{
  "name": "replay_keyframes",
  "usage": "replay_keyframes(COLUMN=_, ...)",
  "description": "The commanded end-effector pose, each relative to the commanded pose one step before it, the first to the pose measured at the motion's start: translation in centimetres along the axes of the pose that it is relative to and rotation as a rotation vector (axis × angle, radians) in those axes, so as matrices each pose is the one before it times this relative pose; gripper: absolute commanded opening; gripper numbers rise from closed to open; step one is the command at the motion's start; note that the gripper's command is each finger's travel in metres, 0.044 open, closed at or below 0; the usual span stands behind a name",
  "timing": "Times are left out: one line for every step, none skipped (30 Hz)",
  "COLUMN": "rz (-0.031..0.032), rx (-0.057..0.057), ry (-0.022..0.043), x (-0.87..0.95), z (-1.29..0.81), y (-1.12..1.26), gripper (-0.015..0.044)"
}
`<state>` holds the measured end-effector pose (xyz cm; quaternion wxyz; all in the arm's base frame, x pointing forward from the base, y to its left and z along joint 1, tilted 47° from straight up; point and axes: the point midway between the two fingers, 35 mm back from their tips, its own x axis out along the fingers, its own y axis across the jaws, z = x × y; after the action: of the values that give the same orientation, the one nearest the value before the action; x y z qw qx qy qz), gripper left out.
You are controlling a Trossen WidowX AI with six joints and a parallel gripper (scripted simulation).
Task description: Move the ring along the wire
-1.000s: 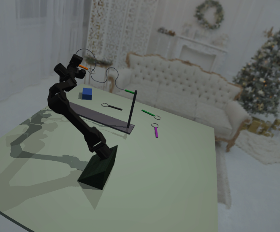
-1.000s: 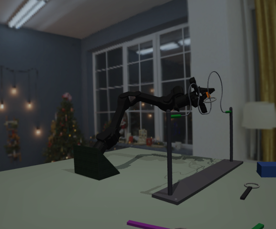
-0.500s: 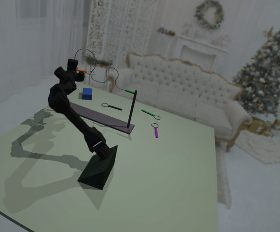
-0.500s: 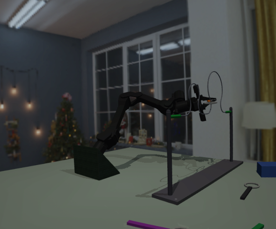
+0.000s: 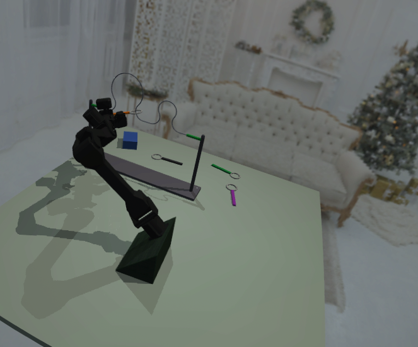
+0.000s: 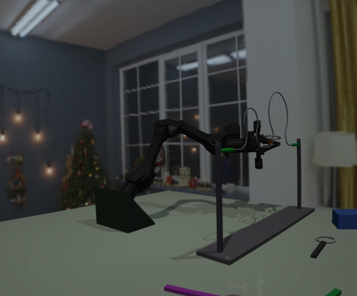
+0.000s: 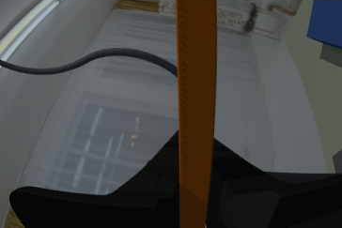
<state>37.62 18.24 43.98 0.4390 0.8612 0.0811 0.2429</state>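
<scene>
We see the claw (image 5: 121, 116) pinching the orange handle (image 5: 121, 112) of the ring (image 5: 136, 111), up high above the surface (image 5: 220, 260). In the wrist view the handle (image 7: 194, 84) runs straight out from between the black fingers, so the grip looks firm. The ring lies flat, and the thin grey wire (image 5: 153, 121) seems to pass through it in a low dip between two loops — we cannot tell if they touch. We think it is held level so the wire can slip through the middle. The ring is part way along; the green end (image 5: 193, 137) by the far post (image 5: 197, 164) is yet to come. Three spare rings and a blue box (image 5: 129, 140) lie on the surface, well apart.
</scene>
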Motion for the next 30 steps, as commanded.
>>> replay_keyframes(rz=-0.05812, rx=-0.0942, ry=0.01310, x=-0.209, z=0.114, y=-1.842, gripper=-0.0150)
replay_keyframes(rz=-0.01237, rx=-0.0216, ry=0.00286, x=-0.051, z=0.006, y=-0.378, gripper=-0.0150)
replay_keyframes(rz=-0.01238, rx=-0.0216, ry=0.00286, x=-0.050, z=0.005, y=-0.378, gripper=-0.0150)
replay_keyframes(rz=-0.01239, rx=-0.0216, ry=0.00286, x=-0.049, z=0.003, y=-0.379, gripper=-0.0150)
replay_keyframes(rz=-0.01239, rx=-0.0216, ry=0.00285, x=-0.050, z=0.004, y=-0.379, gripper=-0.0150)
replay_keyframes(rz=-0.01239, rx=-0.0216, ry=0.00285, x=-0.051, z=0.006, y=-0.379, gripper=-0.0150)
replay_keyframes(rz=-0.01240, rx=-0.0216, ry=0.00285, x=-0.051, z=0.005, y=-0.379, gripper=-0.0150)
replay_keyframes(rz=-0.01241, rx=-0.0216, ry=0.00284, x=-0.050, z=0.004, y=-0.380, gripper=-0.0150)
replay_keyframes(rz=-0.01241, rx=-0.0216, ry=0.00284, x=-0.049, z=0.003, y=-0.380, gripper=-0.0150)
replay_keyframes(rz=-0.01241, rx=-0.0216, ry=0.00284, x=-0.049, z=0.003, y=-0.380, gripper=-0.0150)
replay_keyframes(rz=-0.01241, rx=-0.0216, ry=0.00283, x=-0.050, z=0.005, y=-0.380, gripper=-0.0150)
replay_keyframes(rz=-0.01241, rx=-0.0216, ry=0.00283, x=-0.050, z=0.005, y=-0.380, gripper=-0.0150)
replay_keyframes(rz=-0.01242, rx=-0.0216, ry=0.00283, x=-0.050, z=0.004, y=-0.381, gripper=-0.0150)
replay_keyframes(rz=-0.01242, rx=-0.0216, ry=0.00282, x=-0.049, z=0.002, y=-0.381, gripper=-0.0150)
replay_keyframes(rz=-0.01241, rx=-0.0215, ry=0.00282, x=-0.049, z=0.003, y=-0.380, gripper=-0.0150)
replay_keyframes(rz=-0.01240, rx=-0.0215, ry=0.00281, x=-0.050, z=0.005, y=-0.380, gripper=-0.0150)
replay_keyframes(rz=-0.01239, rx=-0.0215, ry=0.00281, x=-0.050, z=0.005, y=-0.380, gripper=-0.0150)
replay_keyframes(rz=-0.01239, rx=-0.0215, ry=0.00280, x=-0.049, z=0.003, y=-0.380, gripper=-0.0150)
replay_keyframes(rz=-0.01239, rx=-0.0215, ry=0.00280, x=-0.048, z=0.002, y=-0.381, gripper=-0.0150)
replay_keyframes(rz=-0.01236, rx=-0.0215, ry=0.00279, x=-0.049, z=0.003, y=-0.380, gripper=-0.0150)
replay_keyframes(rz=-0.01232, rx=-0.0214, ry=0.00278, x=-0.049, z=0.004, y=-0.379, gripper=-0.0150)
replay_keyframes(rz=-0.01229, rx=-0.0213, ry=0.00277, x=-0.049, z=0.004, y=-0.378, gripper=-0.0150)
replay_keyframes(rz=-0.01228, rx=-0.0213, ry=0.00277, x=-0.049, z=0.003, y=-0.378, gripper=-0.0150)
replay_keyframes(rz=-0.01228, rx=-0.0213, ry=0.00277, x=-0.048, z=0.001, y=-0.378, gripper=-0.0150)
replay_keyframes(rz=-0.01221, rx=-0.0212, ry=0.00275, x=-0.048, z=0.002, y=-0.377, gripper=-0.0150)
replay_keyframes(rz=-0.01209, rx=-0.0210, ry=0.00272, x=-0.049, z=0.004, y=-0.374, gripper=-0.0150)
replay_keyframes(rz=-0.01202, rx=-0.0209, ry=0.00270, x=-0.048, z=0.004, y=-0.372, gripper=-0.0150)
replay_keyframes(rz=-0.01199, rx=-0.0208, ry=0.00269, x=-0.048, z=0.003, y=-0.372, gripper=-0.0150)
replay_keyframes(rz=-0.01199, rx=-0.0208, ry=0.00269, x=-0.047, z=0.001, y=-0.372, gripper=-0.0150)
replay_keyframes(rz=-0.01185, rx=-0.0206, ry=0.00266, x=-0.047, z=0.002, y=-0.369, gripper=-0.0150)
